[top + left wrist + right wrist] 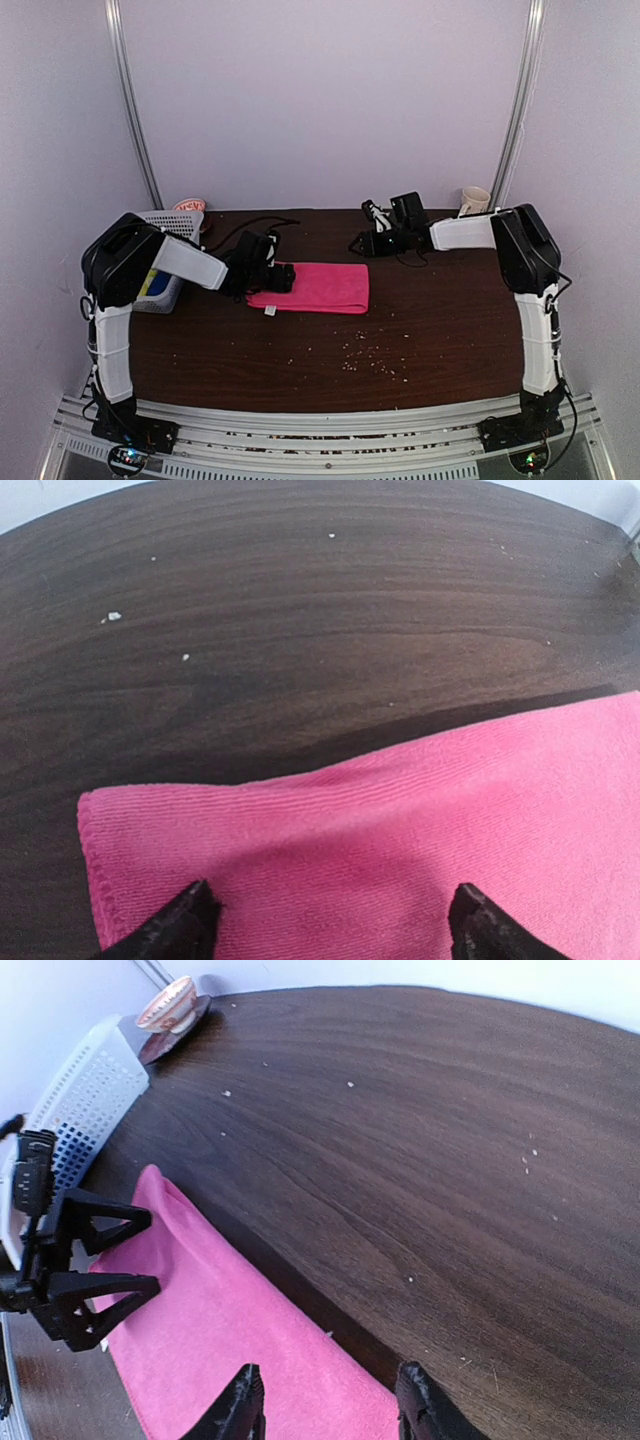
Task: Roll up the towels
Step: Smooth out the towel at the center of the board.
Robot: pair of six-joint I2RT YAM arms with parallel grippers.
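Observation:
The pink towel (pixel 320 288) lies flat and folded on the dark table, with a small white tag at its near left corner. It also shows in the left wrist view (pixel 400 850) and the right wrist view (pixel 210 1330). My left gripper (pixel 281 278) is open at the towel's left end, its fingertips spread just above the cloth (pixel 330 925). My right gripper (pixel 368 242) is open and empty over the towel's far right corner (pixel 330 1410). From there I see the left gripper (pixel 85 1265) at the other end. The orange towel is out of view.
A white lattice basket (pixel 170 225) stands at the back left, behind the left arm, and also shows in the right wrist view (pixel 85 1100). A red-and-white bowl (pixel 190 206) sits behind it. A cream mug (pixel 474 201) stands at the back right. Crumbs (pixel 370 355) dot the table's front.

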